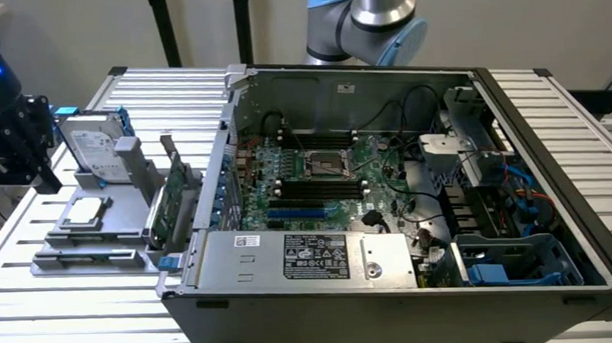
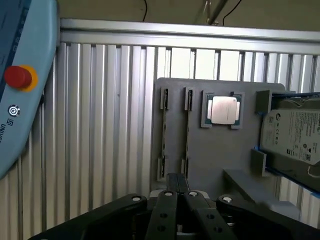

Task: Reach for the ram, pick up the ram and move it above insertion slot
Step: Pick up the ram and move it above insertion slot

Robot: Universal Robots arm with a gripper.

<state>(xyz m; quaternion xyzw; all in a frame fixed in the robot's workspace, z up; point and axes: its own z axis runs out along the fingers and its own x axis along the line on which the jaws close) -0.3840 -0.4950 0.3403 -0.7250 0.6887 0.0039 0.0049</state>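
Gripper fingers pressed together, over grey holder, tips between its two narrow slots. Processor seated in holder pocket, hard drive beside it. Slatted table underneath.

The table is bare ribbed metal with a dull silver sheen. The holder on it is smooth matt grey plastic, carrying a silvery metal hard drive with a pale paper label and a processor with a satin metal lid. The computer case has matt dark outer walls and dull grey sheet metal inside, around a green circuit board; the gripper is matt black.
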